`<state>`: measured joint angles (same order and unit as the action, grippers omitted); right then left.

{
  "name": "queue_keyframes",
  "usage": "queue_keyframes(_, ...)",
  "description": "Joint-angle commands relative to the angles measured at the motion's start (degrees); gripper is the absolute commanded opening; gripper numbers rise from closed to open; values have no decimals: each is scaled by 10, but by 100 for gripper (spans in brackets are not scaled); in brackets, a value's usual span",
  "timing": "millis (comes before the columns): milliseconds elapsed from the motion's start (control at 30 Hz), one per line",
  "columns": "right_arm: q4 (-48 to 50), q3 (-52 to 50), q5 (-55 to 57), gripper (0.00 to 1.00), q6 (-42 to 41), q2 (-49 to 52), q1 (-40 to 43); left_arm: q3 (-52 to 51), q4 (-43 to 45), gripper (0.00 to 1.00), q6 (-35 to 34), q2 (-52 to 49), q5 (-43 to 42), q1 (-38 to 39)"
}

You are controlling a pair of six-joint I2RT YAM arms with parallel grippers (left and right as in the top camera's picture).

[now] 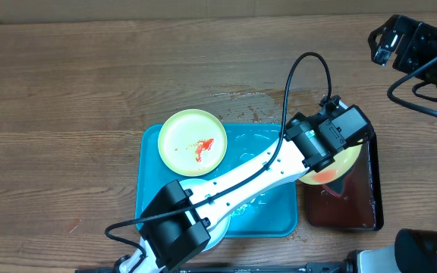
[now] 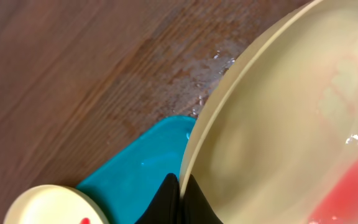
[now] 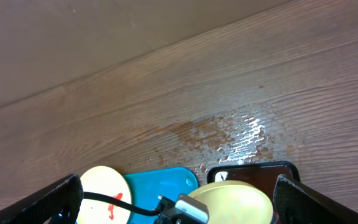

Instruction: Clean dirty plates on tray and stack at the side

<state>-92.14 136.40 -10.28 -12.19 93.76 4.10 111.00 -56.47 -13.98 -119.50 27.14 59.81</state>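
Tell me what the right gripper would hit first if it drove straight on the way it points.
Likely the bare wooden table top behind the trays, near the wet patch. The open right gripper aims down at it; depth is unclear.

The light is even and fairly bright in all three views, soft and coming from above, so the shadows on the wooden table [image 1: 67,91] are weak and short. The wet patch [image 3: 246,134] on the wood gives small white glints in the right wrist view, and the tray [image 1: 149,171] shines a little where it is wet. In the left wrist view the plate [image 2: 278,124] is very near the lens, so it looks soft and pale, with one small bright spot.
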Motion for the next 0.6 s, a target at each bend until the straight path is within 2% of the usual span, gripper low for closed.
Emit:
queue_keyframes(0, 6, 14, -4, 100, 2, -11, 1, 17, 10, 4, 37, -8, 51, 8)
queue_keyframes(400, 6, 14, -3, 100, 3, -11, 2, 17, 67, 4, 144, -8, 232, 91)
queue_keyframes(567, 6, 14, -3, 100, 2, -11, 2, 17, 77, 4, 167, -8, 275, 100)
